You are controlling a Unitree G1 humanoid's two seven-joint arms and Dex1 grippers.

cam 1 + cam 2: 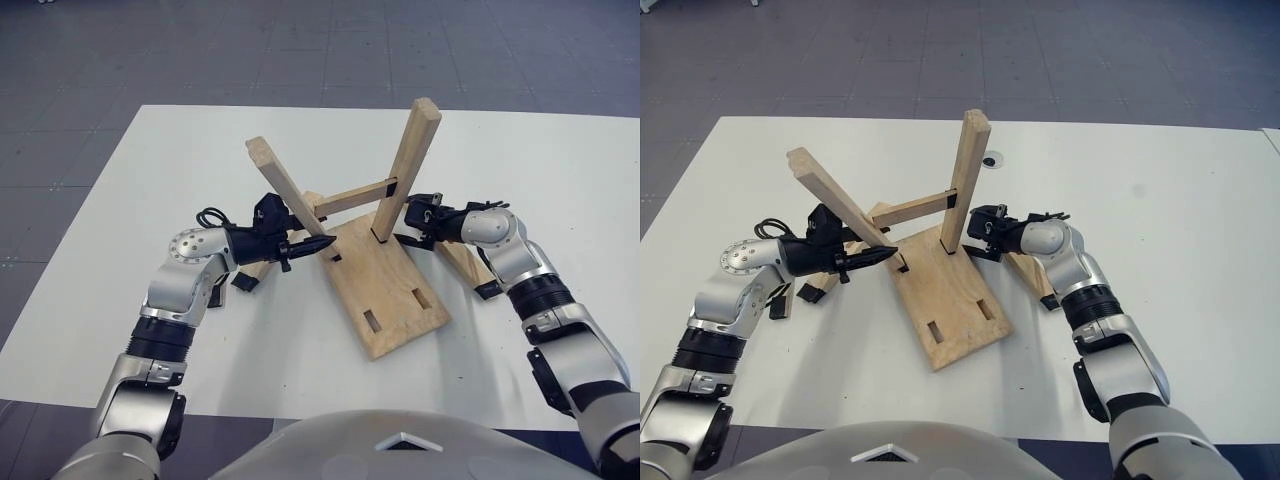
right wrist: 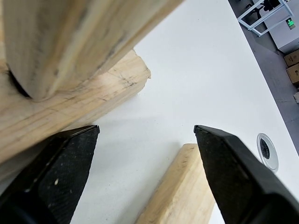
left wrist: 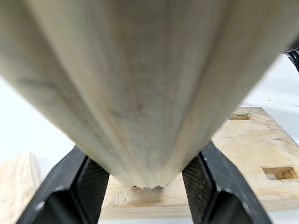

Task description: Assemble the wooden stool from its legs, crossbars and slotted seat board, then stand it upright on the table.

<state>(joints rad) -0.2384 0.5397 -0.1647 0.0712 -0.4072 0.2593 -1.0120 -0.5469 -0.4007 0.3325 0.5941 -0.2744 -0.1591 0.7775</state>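
Our seat [image 1: 385, 290] lies flat on the tabletop [image 1: 560, 170], with the tilted leg [image 1: 278, 180] and upright leg [image 1: 412, 150] slotted in and joined by a crossbar [image 1: 350, 197]. The left end effector [image 1: 318, 243] pinches the tilted leg low; the right end effector [image 1: 405, 222] is spread beside the upright one. The wood looks stiff and light, so we judge low grips steadiest

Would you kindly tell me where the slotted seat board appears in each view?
Left eye view: seat board centre, on the white table.
Right eye view: seat board centre.
Left wrist view: seat board beyond the tilted leg.
Right wrist view: apparently the seat board under the upright leg.
Shared landmark: the white table.
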